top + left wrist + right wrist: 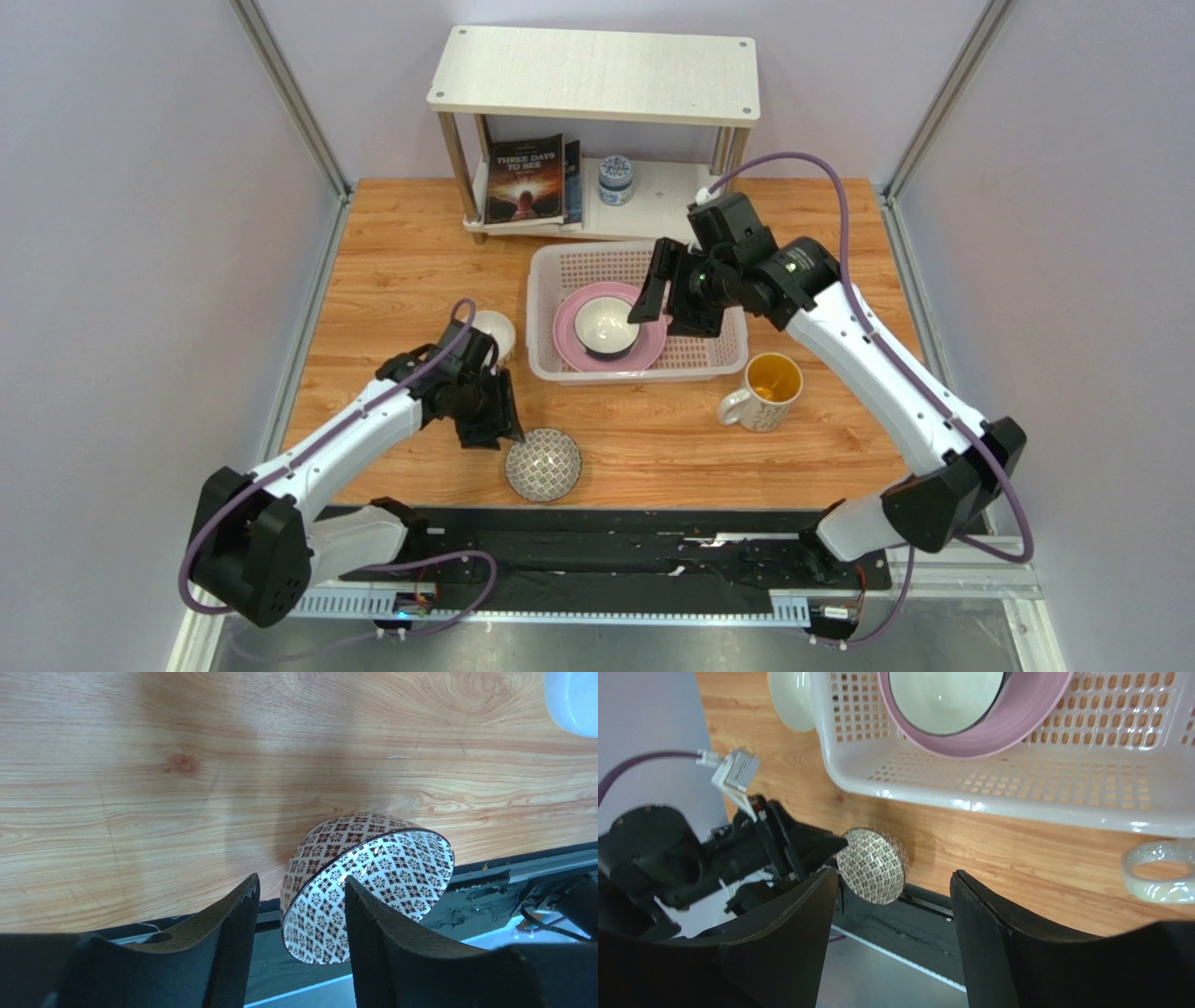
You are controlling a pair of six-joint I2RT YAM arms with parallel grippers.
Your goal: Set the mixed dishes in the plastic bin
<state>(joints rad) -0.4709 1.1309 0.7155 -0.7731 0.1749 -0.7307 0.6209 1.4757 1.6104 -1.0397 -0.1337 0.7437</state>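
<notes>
The plastic bin (701,357) holds the pink plate (572,343) with a white bowl (606,325) on it. The second white bowl (494,333) stands on the table left of the bin. The dark-patterned bowl (543,465) sits near the table's front edge. The mug (765,389) stands right of the bin. My left gripper (508,427) is open at the patterned bowl (379,875), whose near rim lies between the fingers without being clamped. My right gripper (673,311) is open and empty above the bin's right half (1018,777).
A white two-tier shelf (596,70) stands at the back with a book (526,179) and a small blue-white jar (615,179) on its lower tier. A black rail (617,539) runs along the table's near edge, just below the patterned bowl.
</notes>
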